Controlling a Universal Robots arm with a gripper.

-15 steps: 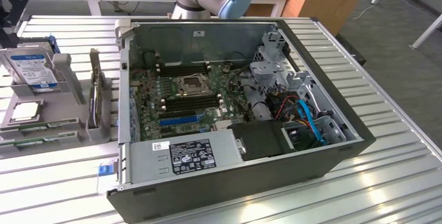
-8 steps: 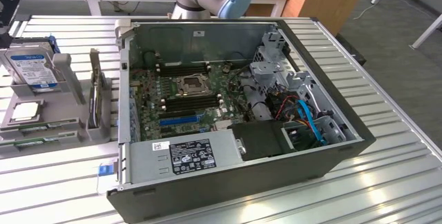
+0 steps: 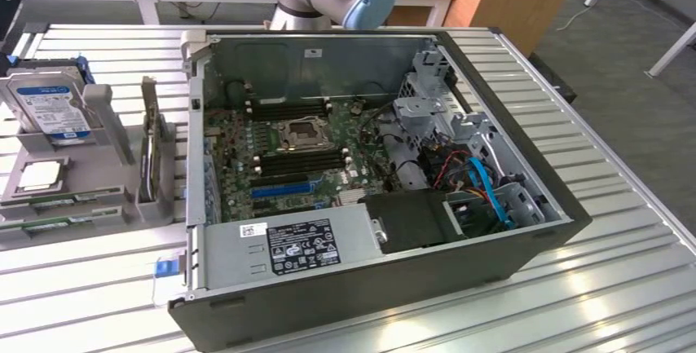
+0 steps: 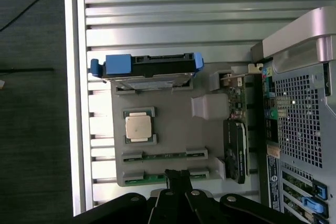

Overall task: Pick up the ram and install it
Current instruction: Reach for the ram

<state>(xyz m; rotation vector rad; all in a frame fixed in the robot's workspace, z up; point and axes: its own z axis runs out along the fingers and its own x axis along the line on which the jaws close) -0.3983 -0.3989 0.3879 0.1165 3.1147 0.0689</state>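
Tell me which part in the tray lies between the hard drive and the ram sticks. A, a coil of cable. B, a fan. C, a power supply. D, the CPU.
D: the CPU sits in its own pocket of the tray, with the hard drive on one side and the ram sticks on the other.
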